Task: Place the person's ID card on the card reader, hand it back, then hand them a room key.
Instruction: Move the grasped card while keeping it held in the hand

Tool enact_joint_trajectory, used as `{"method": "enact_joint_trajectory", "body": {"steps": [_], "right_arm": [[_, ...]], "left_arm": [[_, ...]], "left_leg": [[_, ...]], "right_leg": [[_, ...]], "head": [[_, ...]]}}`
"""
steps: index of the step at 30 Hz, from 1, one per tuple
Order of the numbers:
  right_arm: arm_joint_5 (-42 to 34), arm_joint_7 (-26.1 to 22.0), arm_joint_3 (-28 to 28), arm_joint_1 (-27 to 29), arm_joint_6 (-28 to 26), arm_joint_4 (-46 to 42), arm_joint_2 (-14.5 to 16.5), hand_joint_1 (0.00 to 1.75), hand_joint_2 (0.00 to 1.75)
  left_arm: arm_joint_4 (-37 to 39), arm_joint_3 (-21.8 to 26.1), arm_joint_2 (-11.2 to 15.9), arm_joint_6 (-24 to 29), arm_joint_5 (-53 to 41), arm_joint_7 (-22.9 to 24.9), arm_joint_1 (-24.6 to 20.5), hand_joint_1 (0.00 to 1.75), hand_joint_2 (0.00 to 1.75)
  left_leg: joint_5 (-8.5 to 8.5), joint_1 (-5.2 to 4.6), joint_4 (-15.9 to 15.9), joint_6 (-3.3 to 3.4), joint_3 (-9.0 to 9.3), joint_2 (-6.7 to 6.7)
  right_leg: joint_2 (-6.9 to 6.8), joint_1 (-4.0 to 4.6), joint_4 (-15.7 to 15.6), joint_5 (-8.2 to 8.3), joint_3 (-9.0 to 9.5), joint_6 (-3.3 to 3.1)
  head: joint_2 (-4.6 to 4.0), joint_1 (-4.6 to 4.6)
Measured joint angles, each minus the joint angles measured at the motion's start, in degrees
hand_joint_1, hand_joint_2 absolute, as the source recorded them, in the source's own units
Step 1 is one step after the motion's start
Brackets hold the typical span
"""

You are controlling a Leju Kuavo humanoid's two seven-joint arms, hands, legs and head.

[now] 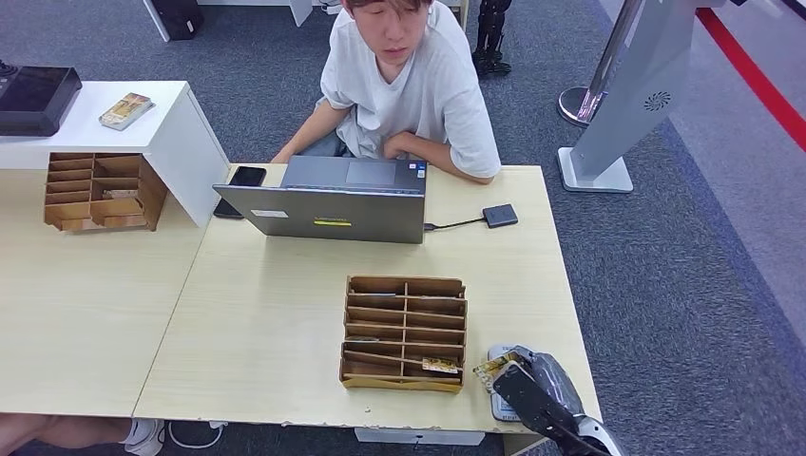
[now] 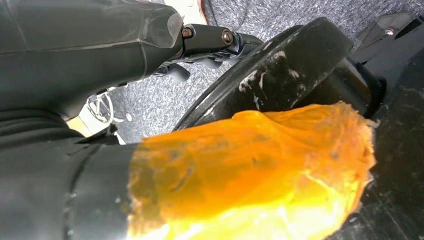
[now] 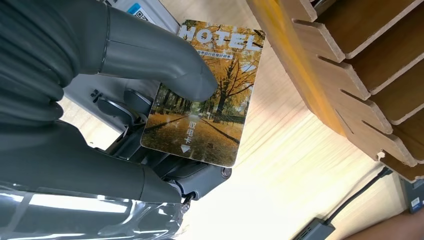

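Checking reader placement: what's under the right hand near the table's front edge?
A white card reader lies on the table, mostly covered by the right hand, which pinches a hotel key card. Its top face is hidden.

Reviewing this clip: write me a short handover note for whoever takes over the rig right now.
Right hand: holds a hotel room key card under its thumb, low at the table's near right corner beside the wooden card organizer.
Left hand: hangs below the table, open and empty.
Person sits behind the laptop, arms resting on the table.
Done: key picked up, it seems. ID steps cannot be judged.
Left: reach across and hand over the key.
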Motion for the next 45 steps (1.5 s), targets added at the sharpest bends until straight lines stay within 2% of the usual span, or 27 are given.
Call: {"method": "enact_joint_trajectory", "body": {"steps": [25, 45], "right_arm": [[-2.36, -0.85, -4.52, 1.46, 0.08, -1.78, 0.00, 1.75, 1.75], [6.97, 5.37, -5.84, 1.68, -1.94, 0.38, 0.98, 1.75, 1.75]], "left_arm": [[0.00, -0.06, 0.00, 0.00, 0.51, 0.00, 0.01, 0.00, 0.00], [0.00, -1.14, -0.04, 0.00, 1.30, 0.13, -0.10, 0.00, 0.00]], "left_leg": [[0.00, 0.00, 0.00, 0.00, 0.00, 0.00], [-0.01, 0.00, 0.00, 0.01, 0.00, 0.00]], "right_leg": [[0.00, 0.00, 0.00, 0.00, 0.00, 0.00], [0.00, 0.00, 0.00, 0.00, 0.00, 0.00]], "head": [[0.00, -0.01], [0.00, -0.01]]}}
